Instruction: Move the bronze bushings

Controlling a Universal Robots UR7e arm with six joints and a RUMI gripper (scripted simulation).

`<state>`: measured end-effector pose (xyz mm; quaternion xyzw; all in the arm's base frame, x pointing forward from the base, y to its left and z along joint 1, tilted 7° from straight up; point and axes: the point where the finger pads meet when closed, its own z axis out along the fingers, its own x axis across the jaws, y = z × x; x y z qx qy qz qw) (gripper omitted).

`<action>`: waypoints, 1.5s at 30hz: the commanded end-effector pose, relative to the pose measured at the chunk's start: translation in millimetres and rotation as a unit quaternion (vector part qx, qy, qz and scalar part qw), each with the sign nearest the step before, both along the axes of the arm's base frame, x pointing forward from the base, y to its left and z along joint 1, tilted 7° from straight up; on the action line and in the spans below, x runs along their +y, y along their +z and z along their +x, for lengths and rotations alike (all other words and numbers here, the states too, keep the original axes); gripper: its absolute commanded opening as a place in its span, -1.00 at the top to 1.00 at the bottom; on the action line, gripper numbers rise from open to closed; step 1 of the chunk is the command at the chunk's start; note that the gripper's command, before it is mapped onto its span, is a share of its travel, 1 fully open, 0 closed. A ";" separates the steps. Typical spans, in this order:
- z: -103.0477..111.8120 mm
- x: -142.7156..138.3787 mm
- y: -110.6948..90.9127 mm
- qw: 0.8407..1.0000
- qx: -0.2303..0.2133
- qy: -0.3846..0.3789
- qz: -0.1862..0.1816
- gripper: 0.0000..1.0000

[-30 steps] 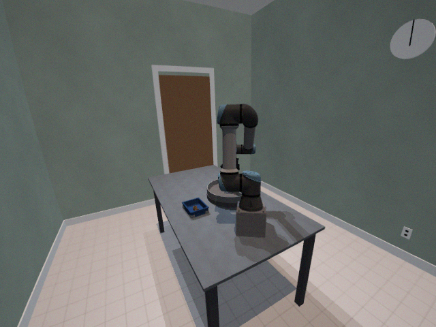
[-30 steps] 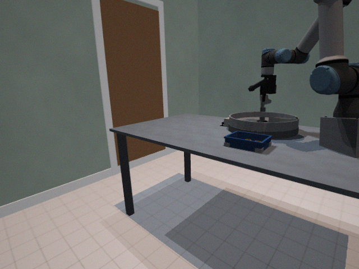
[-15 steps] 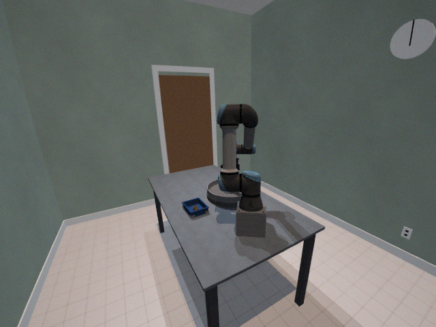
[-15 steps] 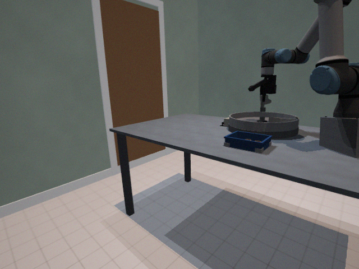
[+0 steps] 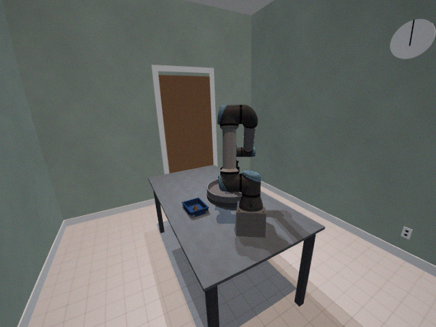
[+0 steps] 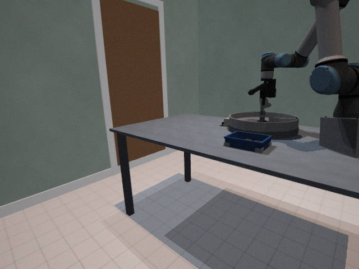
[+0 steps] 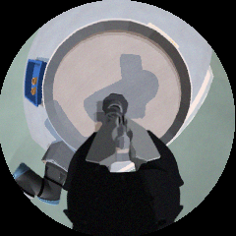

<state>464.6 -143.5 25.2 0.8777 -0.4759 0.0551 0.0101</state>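
Observation:
The round grey turntable [image 5: 213, 192] [image 6: 278, 125] [image 7: 56, 75] stands on the table beside the arm's base. My gripper [image 6: 263, 117] [image 7: 120, 115] reaches straight down inside its rim, near the middle. Its fingers are shut on the wall of a small grey bushing [image 7: 115, 101] that sits at the fingertips, low over the turntable's floor. The blue crate [image 5: 186, 206] [image 6: 235, 143] [image 7: 39, 65] stands on the table beside the turntable, with two bronze bushings [image 5: 194, 208] [image 7: 33, 85] inside. No other bushing shows on the turntable; my gripper body hides its near part in the wrist view.
The arm's grey base block [image 5: 251, 223] [image 6: 337, 134] stands on the table [image 5: 211, 253] [image 6: 179, 130] next to the turntable. A brown door [image 5: 186, 119] and green walls lie behind. The table edge runs close past the crate.

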 end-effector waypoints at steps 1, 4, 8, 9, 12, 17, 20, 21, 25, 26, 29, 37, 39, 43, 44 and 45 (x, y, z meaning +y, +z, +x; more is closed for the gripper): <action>2.3 0.0 -1.6 1.000 -0.002 0.001 -0.002 1.00; 2.3 -0.1 -1.4 1.000 -0.002 0.001 -0.002 1.00; 2.4 -0.1 -1.0 1.000 -0.003 0.001 -0.002 1.00; 2.4 -0.1 -0.9 1.000 -0.003 0.001 -0.002 1.00; 2.4 -0.1 -0.9 1.000 -0.003 0.001 -0.002 1.00; 2.3 -0.1 -1.0 1.000 -0.003 0.001 -0.002 1.00; 2.3 -0.1 -1.0 1.000 -0.003 0.001 -0.002 1.00; 2.3 -0.1 -1.0 1.000 -0.003 0.001 -0.002 1.00; 2.3 -0.1 -1.0 1.000 -0.003 0.001 -0.002 1.00; 2.3 -0.1 -1.0 1.000 -0.003 0.001 -0.002 1.00; 2.3 0.0 -1.1 1.000 -0.003 0.001 -0.002 1.00; 0.6 0.8 -7.4 1.000 -0.001 0.001 -0.001 1.00; 0.6 0.8 -7.4 1.000 -0.001 0.001 -0.001 1.00; 1.5 0.2 -6.1 1.000 -0.002 0.001 -0.002 1.00; 1.7 0.0 -5.8 1.000 -0.003 0.001 -0.002 1.00; 1.7 0.0 -5.8 1.000 -0.003 0.001 -0.002 1.00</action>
